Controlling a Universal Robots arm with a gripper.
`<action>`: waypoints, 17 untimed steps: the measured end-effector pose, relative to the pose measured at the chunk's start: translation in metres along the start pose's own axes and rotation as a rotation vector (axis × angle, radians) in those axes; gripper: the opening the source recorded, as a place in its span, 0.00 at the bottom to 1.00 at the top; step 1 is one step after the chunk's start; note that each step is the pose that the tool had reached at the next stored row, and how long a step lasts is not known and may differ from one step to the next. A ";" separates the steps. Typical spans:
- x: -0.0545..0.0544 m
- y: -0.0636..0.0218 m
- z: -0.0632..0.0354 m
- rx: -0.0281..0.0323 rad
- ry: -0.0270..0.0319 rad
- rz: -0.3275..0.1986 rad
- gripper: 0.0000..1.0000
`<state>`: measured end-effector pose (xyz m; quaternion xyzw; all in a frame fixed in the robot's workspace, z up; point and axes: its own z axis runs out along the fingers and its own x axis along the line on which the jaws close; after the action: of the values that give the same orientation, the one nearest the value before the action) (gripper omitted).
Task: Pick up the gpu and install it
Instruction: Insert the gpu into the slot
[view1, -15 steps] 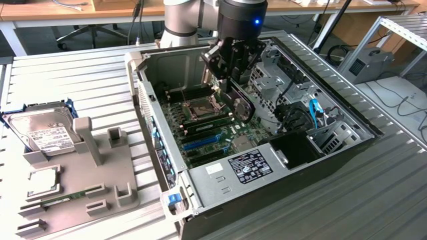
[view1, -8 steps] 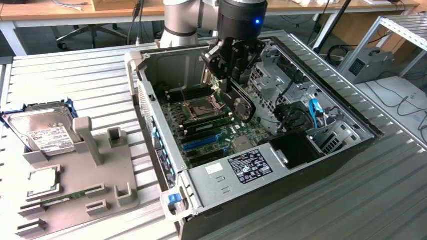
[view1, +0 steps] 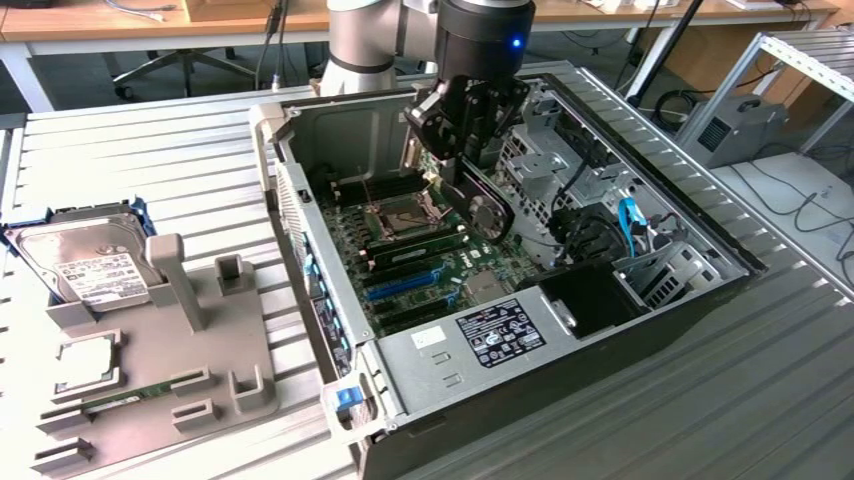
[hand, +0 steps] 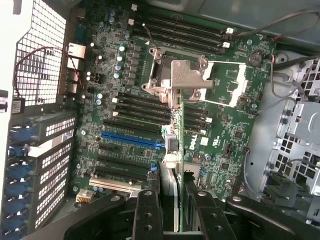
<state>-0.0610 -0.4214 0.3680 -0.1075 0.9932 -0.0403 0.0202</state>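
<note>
The largest item is one open grey and black metal computer case, lying on its side on a slatted metal table. One silver and black robot arm reaches down into the case from its far side. Outside the case, toward the exterior view's left, stands one grey moulded fixture tray. It carries one silver hard drive with a white label, one square silver processor chip and one narrow green memory stick. One green motherboard covers the floor of the case. The wrist view shows one long blue expansion slot on it. The single black gripper hangs inside the case above the motherboard. Its two fingers are clamped on the gpu, one thin dark green circuit card with a black fan block on one face. The card hangs on edge below the gripper, clear of the tray and over the slot area. Whether its lower edge touches a slot cannot be told. The wrist view shows the card edge-on, running out from between the fingers. The card is judged light and stiff, but fragile: the fan and surface components should not take load. The hold here is across the card's two flat faces. Sideways force at the connector edge could bend it.
</note>
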 end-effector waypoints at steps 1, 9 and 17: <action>0.000 0.0000 0.0000 -0.0001 -0.0003 -0.003 0.29; 0.000 0.0000 0.0000 -0.0009 -0.0024 -0.028 0.29; 0.000 0.0000 0.0000 -0.0015 -0.0041 -0.048 0.29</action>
<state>-0.0610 -0.4214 0.3680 -0.1315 0.9903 -0.0398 0.0212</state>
